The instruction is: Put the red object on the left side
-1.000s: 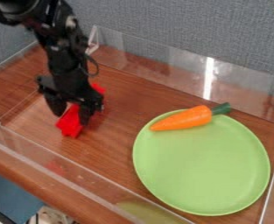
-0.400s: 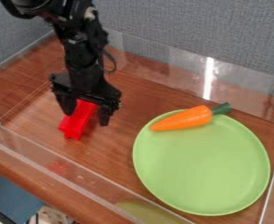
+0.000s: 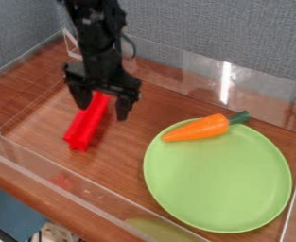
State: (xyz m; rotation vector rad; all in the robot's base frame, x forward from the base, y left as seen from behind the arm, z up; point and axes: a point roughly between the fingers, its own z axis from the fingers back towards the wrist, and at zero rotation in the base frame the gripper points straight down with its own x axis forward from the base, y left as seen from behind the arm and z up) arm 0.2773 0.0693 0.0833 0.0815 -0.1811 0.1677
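The red object [image 3: 86, 126] is a bright red elongated block lying flat on the wooden table, left of the green plate [image 3: 219, 180]. My gripper [image 3: 105, 106] hangs just above the block's far end, its two black fingers spread open with that end between them. It is not gripping the block. The arm rises from it toward the top of the frame.
An orange carrot [image 3: 199, 128] with a green top lies on the plate's far rim. Clear plastic walls [image 3: 226, 80] enclose the table at the back, left and front. A grey fabric backdrop stands behind.
The gripper went from shut on the red block to open, let the block down flat on the table, and rose up and to the right.
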